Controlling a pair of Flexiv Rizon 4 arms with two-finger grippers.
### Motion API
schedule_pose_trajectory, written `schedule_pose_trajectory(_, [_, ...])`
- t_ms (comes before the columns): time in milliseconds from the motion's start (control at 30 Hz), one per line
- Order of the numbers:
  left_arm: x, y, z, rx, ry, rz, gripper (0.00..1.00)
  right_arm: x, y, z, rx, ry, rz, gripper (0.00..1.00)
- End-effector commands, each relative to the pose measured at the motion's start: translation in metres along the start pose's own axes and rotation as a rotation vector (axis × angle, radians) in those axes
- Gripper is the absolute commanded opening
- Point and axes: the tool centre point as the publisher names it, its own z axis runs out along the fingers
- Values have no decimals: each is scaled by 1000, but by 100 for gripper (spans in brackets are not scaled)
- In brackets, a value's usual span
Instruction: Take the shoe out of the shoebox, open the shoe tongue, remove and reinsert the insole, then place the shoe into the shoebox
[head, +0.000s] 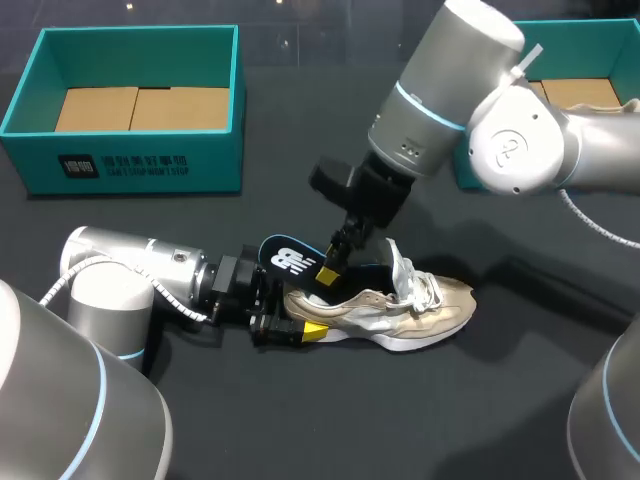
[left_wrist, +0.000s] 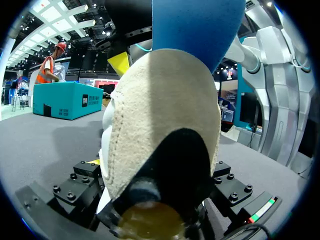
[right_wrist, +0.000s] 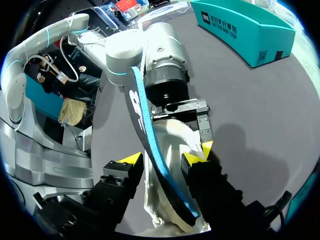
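Toward the table's (head: 330, 430) front edge, a beige suede-and-mesh shoe (head: 405, 312) rests.
Left gripper (head: 300, 328) clamps its rounded heel; right gripper (head: 331, 267) pinches the thin, curved insole (head: 285, 257), black on top, blue beneath, above the opening.

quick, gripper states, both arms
left gripper: closed on the shoe
right gripper: insole between its fingers; whether clamped cannot be told

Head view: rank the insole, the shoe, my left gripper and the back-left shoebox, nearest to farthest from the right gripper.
From the right gripper:
1. Insole, right at the gripper.
2. Shoe, just below it, lying on the table.
3. Left gripper, at the shoe's heel, toward the left.
4. Shoebox, far off at the back left.
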Motion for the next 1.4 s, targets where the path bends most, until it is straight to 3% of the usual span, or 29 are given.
schedule_pose_trajectory(33, [1, 2, -1, 0, -1, 0, 0, 3, -5, 2, -32, -7, 3, 47])
schedule_pose_trajectory(700, [1, 2, -1, 0, -1, 0, 0, -2, 9, 8, -102, 18, -30, 35])
schedule_pose_trajectory(833, [1, 2, -1, 0, -1, 0, 0, -2, 10, 10, -120, 22, -32, 22])
schedule_pose_trajectory(867, [1, 2, -1, 0, -1, 0, 0, -2, 10, 10, -126, 21, -34, 15])
schedule_pose_trajectory(900, [1, 2, -1, 0, -1, 0, 0, -2, 10, 10, -130, 20, -34, 0])
schedule_pose_trajectory(1100, [1, 2, -1, 0, -1, 0, 0, 7, 20, 4, -156, -18, -95, 0])
schedule_pose_trajectory(1400, [1, 2, -1, 0, -1, 0, 0, 28, 49, -21, -232, -71, -303, 0])
